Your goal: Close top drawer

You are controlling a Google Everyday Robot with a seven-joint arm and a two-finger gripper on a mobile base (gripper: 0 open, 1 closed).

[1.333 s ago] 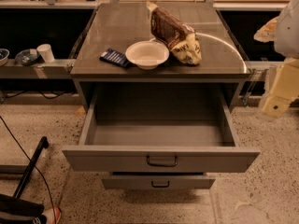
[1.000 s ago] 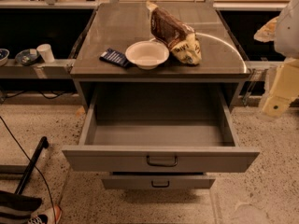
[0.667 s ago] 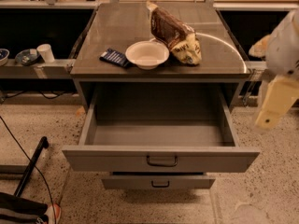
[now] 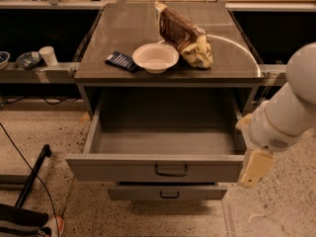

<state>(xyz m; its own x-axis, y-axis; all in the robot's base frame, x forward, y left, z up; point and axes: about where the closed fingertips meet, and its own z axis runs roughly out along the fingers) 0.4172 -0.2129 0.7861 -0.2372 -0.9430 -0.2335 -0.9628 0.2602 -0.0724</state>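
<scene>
While the gripper (image 4: 255, 167) is hanging low on the right, just beside the right end of the top drawer (image 4: 118, 169), I cannot tell if it is spread apart or pressed together. It is not looking like it is touching the drawer. The white arm (image 4: 289, 110) is sloping down to it from the right edge of the view.

To do this step well, I think the gripper is needing to go around to the front of the top drawer and sit flat against the front panel. The best spot is near the dark loop handle (image 4: 171, 170) in the middle. A push in the middle is likely sending the drawer straight in (a push at one corner could twist it and make it stick). A slow, steady push is looking best, going on until the front is lining up with the grey cabinet (image 4: 123, 28). The gripper should be keeping above the smaller drawer (image 4: 168, 193) underneath, so that it is pushing only the right one.

The top drawer is sitting pulled far out of the cabinet, toward the camera. It is grey metal, wide and deep, with a tall plain front. Nothing is showing inside it. Up on the cabinet top, a white bowl (image 4: 155, 58), a brown and yellow snack bag (image 4: 186, 36) and a dark blue packet (image 4: 120, 60) are resting, well away from the drawer's path.
</scene>
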